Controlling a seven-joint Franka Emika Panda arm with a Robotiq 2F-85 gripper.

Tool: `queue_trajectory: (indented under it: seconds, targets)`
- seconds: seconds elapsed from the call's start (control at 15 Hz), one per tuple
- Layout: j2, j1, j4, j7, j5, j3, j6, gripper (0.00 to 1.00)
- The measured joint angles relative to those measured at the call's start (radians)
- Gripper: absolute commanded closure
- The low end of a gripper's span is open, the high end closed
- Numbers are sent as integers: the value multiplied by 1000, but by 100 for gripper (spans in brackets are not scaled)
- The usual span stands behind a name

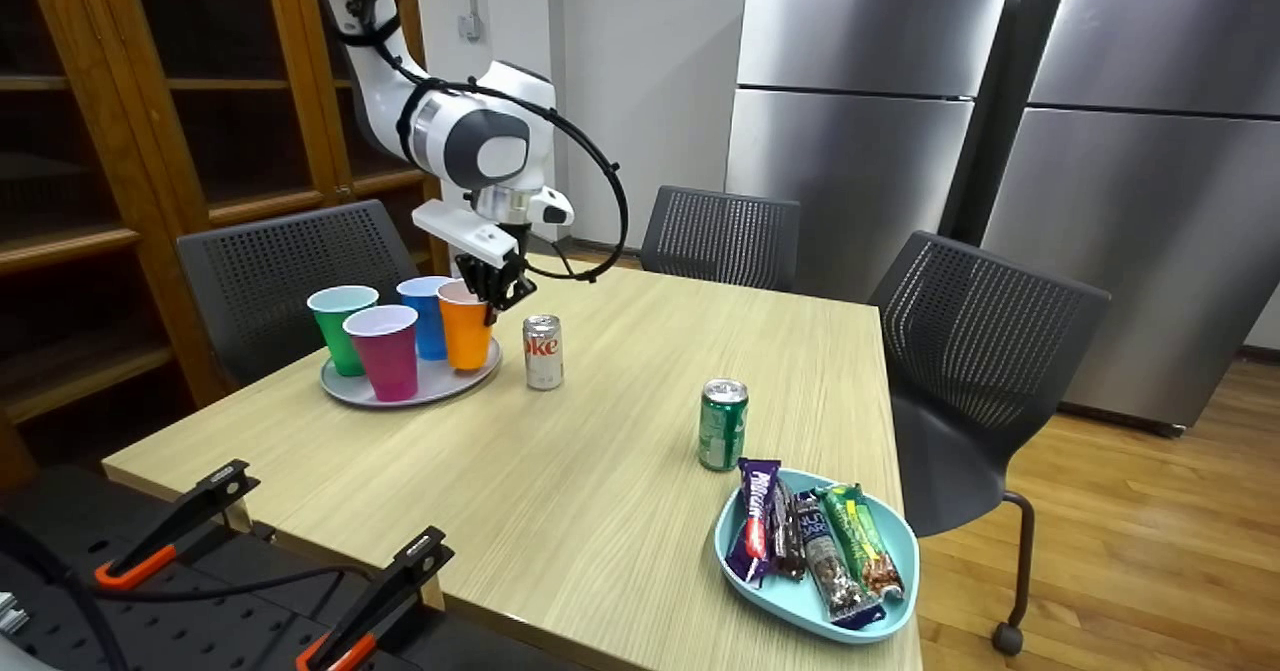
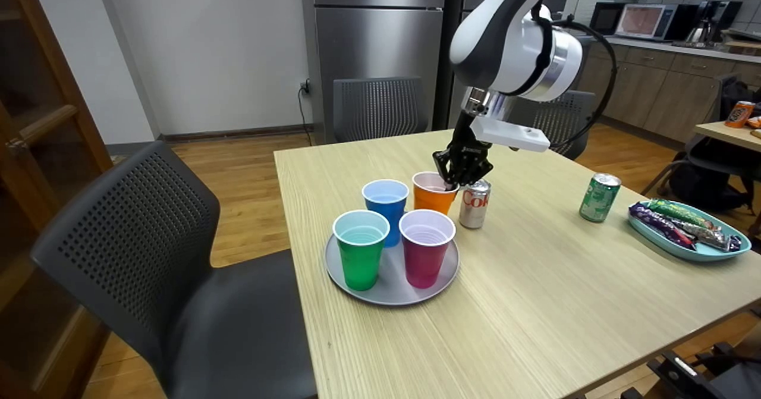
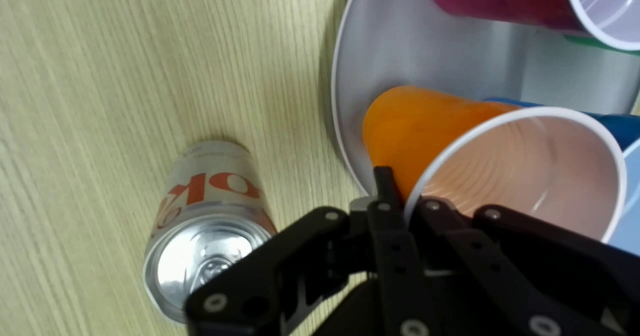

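You are pinching the wall of the orange cup (image 1: 465,333) with the claw (image 3: 407,205), one finger reaching inside the rim and the other lying along the outside. The cup is standing upright, its long axis running vertically and its open mouth facing up. It is sitting near the edge of the grey plate (image 2: 391,277) closest to the silver can (image 1: 543,353), its base seemingly resting, though that contact is looking unclear. The blue cup (image 2: 387,216) is standing just beside it, and the purple cup (image 2: 425,253) and green cup (image 2: 361,256) are sharing the plate. The pale wood-grain table (image 1: 600,401) is carrying a green can (image 1: 723,425) and a turquoise tray (image 1: 788,601) of wrapped bars (image 1: 825,551). Dark chairs (image 1: 985,346) are standing around it, and steel refrigerators (image 1: 850,191) are rising beyond. The wrist view is showing you the ridged inside of the orange cup, which both exterior views are mostly hiding. An exterior view is adding a microwave (image 2: 641,20) in the background.
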Motion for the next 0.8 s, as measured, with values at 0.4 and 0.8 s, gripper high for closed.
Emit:
queue_trajectory:
  seconds: [0.4,0.8]
  targets:
    - [13,3,0,0,-17,1,0,99]
    - [22,8,1,0,-25,2,0,58]
